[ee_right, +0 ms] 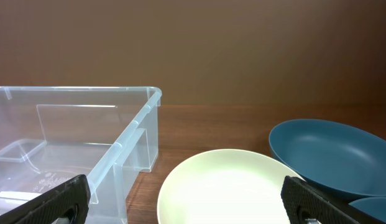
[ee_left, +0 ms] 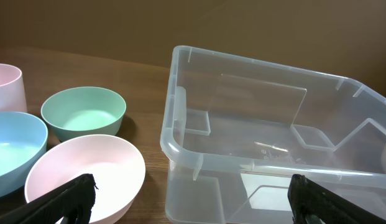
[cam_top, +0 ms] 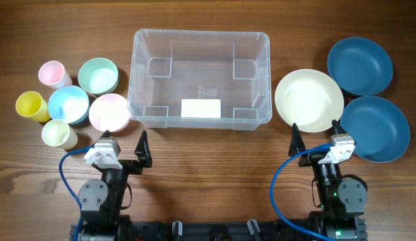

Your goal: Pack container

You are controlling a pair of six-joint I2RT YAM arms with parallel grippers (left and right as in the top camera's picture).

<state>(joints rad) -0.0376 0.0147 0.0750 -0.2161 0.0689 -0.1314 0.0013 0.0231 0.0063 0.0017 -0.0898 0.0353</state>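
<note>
Container: the clear plastic container (cam_top: 201, 70) stands upright on the wooden surface (cam_top: 208, 161), in the middle of its far half, between two groups of dishes.
Container contents: nothing inside; the top is open.
Container look: see-through, rectangular, with rounded corners and a rimmed edge. There are small moulded steps inside the corners and a white label (cam_top: 201, 108) on the bottom, close to the near wall.
Left group: pink cup (cam_top: 52, 73), mint bowl (cam_top: 98, 75), yellow cup (cam_top: 31, 106), light blue bowl (cam_top: 68, 104), pink bowl (cam_top: 109, 112) and pale green cup (cam_top: 59, 133). They are packed close together and all are empty. The pink bowl sits just beside the container's near left corner.
Right group: the cream bowl (cam_top: 309, 100) is just beside the container's right end. The far blue bowl (cam_top: 360, 65) and near blue bowl (cam_top: 374, 128) are beyond it, their rims close together. All three are empty.
Left fingers: the left fingers (cam_top: 143, 144) are spread wide and hold nothing, on the near side of the pink bowl and the container's left corner.
Right fingers: the right fingers (cam_top: 296, 137) are spread wide and hold nothing, at the cream bowl's near edge.
</note>
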